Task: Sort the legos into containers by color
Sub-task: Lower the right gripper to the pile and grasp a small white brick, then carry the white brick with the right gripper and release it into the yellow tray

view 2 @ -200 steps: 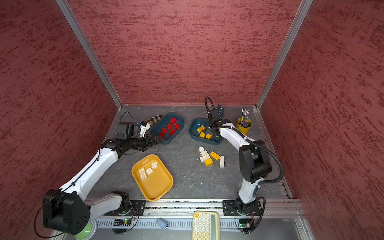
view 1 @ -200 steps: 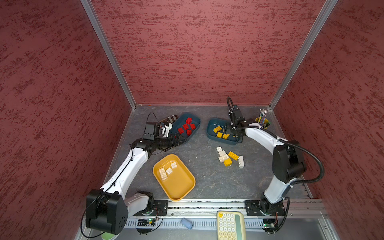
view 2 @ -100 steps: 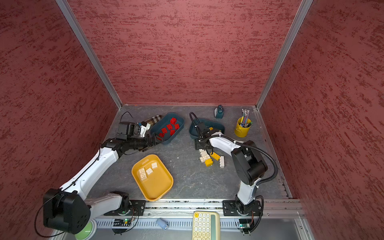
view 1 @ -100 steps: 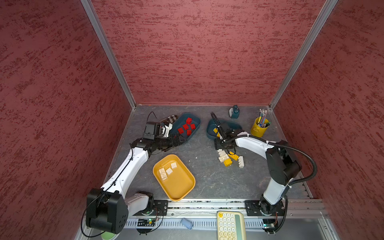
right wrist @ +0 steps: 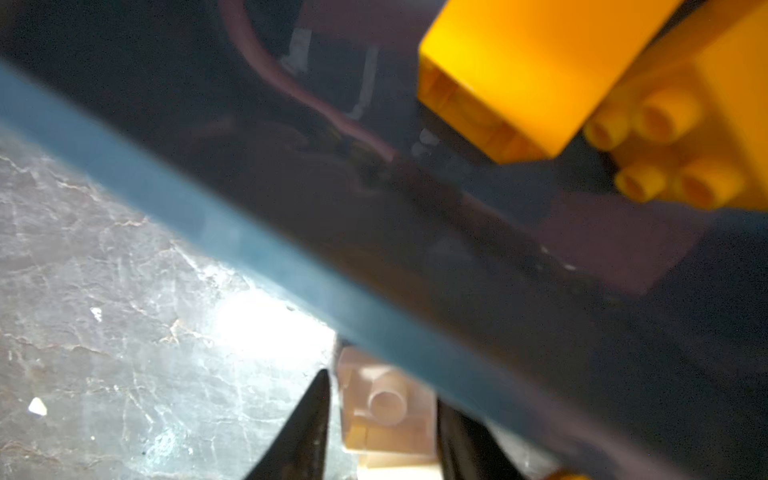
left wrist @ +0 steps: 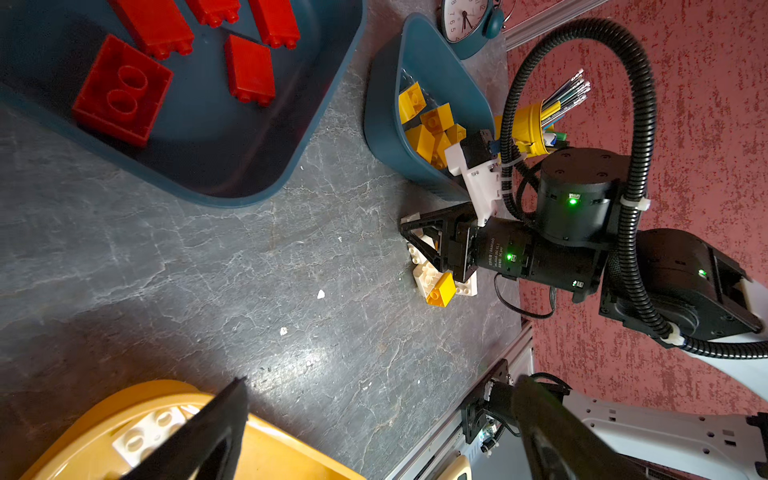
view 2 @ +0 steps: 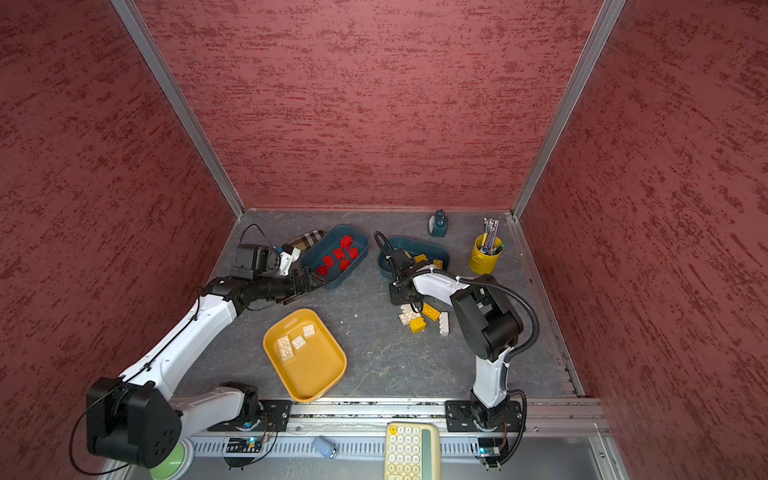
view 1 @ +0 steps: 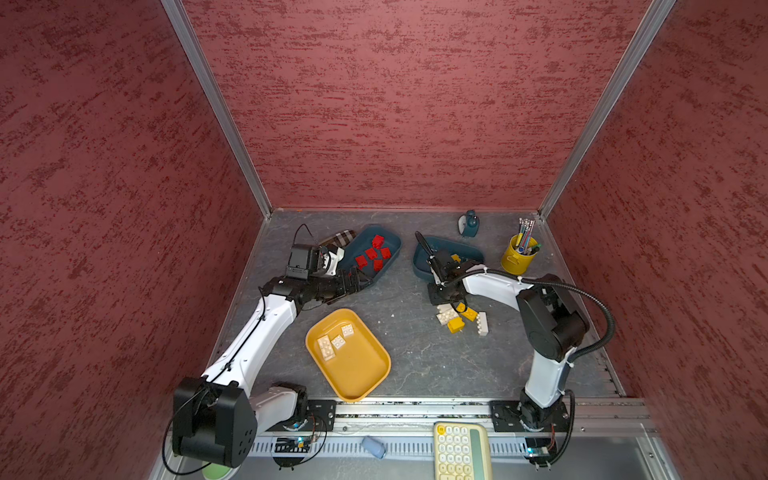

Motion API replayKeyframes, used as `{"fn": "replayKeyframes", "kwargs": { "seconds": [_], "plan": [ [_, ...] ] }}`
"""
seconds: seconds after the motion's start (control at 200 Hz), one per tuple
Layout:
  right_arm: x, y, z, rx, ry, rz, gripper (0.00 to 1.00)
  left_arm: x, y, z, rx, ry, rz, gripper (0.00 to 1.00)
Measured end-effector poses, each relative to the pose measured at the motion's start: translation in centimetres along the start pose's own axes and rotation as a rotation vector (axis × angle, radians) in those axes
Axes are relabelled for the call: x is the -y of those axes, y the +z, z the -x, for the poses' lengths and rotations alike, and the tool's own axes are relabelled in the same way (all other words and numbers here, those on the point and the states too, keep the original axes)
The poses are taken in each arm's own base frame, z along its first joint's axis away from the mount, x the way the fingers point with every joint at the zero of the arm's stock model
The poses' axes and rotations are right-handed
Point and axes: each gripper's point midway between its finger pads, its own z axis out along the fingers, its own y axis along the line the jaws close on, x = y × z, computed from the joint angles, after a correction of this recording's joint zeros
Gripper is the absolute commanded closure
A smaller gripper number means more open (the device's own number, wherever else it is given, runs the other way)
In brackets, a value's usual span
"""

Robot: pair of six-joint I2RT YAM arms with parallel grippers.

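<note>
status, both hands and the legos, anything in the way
Left hand open, empty, by the red-brick tray. Right hand down in the loose pile, shut on a white lego. Yellow-brick tray rim close by the right hand, not blocking.

I'm plainly driving a lab test booth: behind the silver aluminium mounting rail (view 1: 415, 409) rise red textured wall panels (view 1: 395, 104) framed by bare metal corner posts (view 1: 215, 104), with exposed circuit boards (view 1: 291, 444) just before it.

Overhead stereo pair, close wrist views
</note>
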Motion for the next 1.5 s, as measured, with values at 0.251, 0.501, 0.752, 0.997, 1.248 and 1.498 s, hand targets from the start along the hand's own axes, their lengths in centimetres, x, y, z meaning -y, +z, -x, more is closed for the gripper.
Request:
{"fn": "replayKeyframes", "kwargs": {
  "seconds": [0.251,0.501,0.752,0.997,1.248,1.498],
  "plan": [
    [-0.2,-0.2,0.1,-0.004,-0.006,-0.001,0.7,-0.5,-0.2,-0.1,-0.005,-0.006,0.013,0.01],
    [-2.9,-1.9,0.8,0.015,-0.05,0.033,0.7,-1.3,-0.8,0.1,0.009,-0.015,0.036,0.01],
    [-12.6,-7.2,-0.9,0.106,-0.224,0.211,0.7,-3.7,-2.1,0.9,0.044,-0.062,0.108,0.01],
    [-22.2,-10.7,-6.0,0.129,-0.398,0.441,0.69,-6.7,-3.4,1.9,0.085,-0.175,0.178,0.01],
    [-27.3,-10.7,-7.9,0.123,-0.453,0.57,0.64,-7.9,-3.3,1.1,0.076,-0.218,0.193,0.01],
    [-28.6,-7.3,-8.6,0.073,-0.44,0.579,0.41,-8.6,-3.3,0.5,0.07,-0.245,0.195,0.01]
  ]
}}
